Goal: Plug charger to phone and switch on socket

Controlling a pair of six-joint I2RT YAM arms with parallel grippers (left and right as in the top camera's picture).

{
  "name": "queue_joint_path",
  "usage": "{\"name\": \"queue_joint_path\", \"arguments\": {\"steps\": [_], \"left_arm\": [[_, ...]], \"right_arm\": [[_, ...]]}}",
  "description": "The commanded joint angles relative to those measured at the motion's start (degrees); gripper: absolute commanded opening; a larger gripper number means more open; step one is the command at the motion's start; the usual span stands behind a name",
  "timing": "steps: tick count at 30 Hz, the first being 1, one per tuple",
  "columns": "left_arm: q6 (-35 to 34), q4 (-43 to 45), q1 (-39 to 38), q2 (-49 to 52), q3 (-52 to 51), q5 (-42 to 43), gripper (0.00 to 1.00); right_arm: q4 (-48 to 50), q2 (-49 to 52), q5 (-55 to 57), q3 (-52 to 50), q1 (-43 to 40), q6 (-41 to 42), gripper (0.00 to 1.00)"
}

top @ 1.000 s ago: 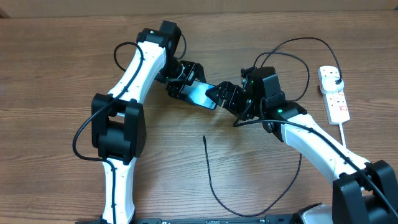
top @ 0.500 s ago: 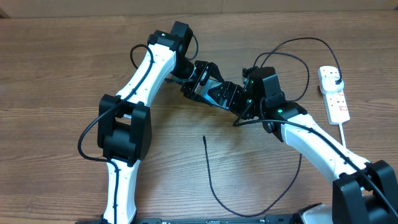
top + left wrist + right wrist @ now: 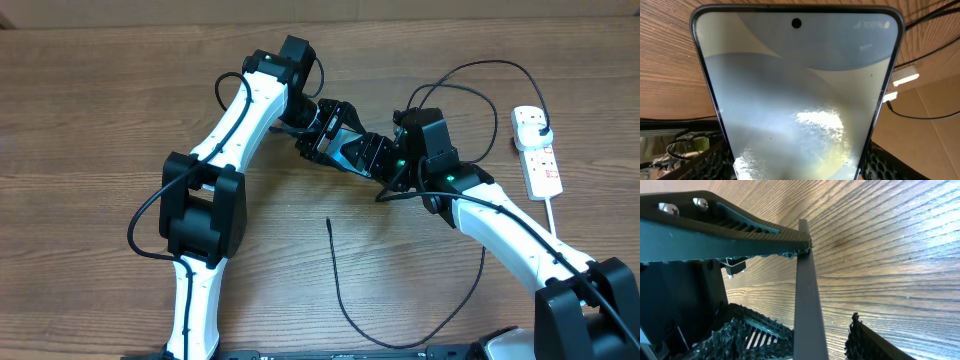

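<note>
Over on the left, the left gripper (image 3: pixel 335 140) has the phone (image 3: pixel 347 152) clamped by its long edges, and it is lifted clear of the wooden surface (image 3: pixel 90 120). On the left wrist camera the lit screen (image 3: pixel 795 100) fills the view, with a ribbed finger pad (image 3: pixel 715 162) hugging each side. Moving to the middle, the right gripper (image 3: pixel 378 158) is right up against the phone's free end. Its own camera shows the phone's thin edge (image 3: pixel 807 310) standing between the fingers (image 3: pixel 745 335), with daylight on one side, so the jaws straddle it without gripping. Just below, the charger (image 3: pixel 340 290) has its small tip lying loose on the surface, apart from the phone. The cable loops toward the near edge, then climbs behind the right arm. Far right, the white socket (image 3: pixel 540 160) lies flat with the charger's black plug seated at its far end. I can't tell the switch positions from here.
</note>
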Motion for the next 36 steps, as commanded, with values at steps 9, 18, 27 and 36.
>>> {"name": "queue_joint_path", "arguments": {"steps": [9, 18, 27, 36], "left_arm": [[1.81, -0.17, -1.53, -2.97, 1.6, 4.52, 0.04], [1.81, 0.0, -2.01, -2.97, 1.6, 5.09, 0.04], [1.79, 0.24, -2.91, -2.97, 1.6, 5.97, 0.04], [1.79, 1.51, -3.54, -2.97, 1.6, 5.79, 0.04]], "right_arm": [[0.11, 0.39, 2.25, 1.42, 0.11, -0.02, 0.58], [0.13, 0.39, 2.47, 1.42, 0.13, -0.02, 0.5], [0.13, 0.39, 2.69, 1.42, 0.11, -0.02, 0.48], [0.15, 0.39, 2.69, 1.42, 0.13, -0.02, 0.4]]}}
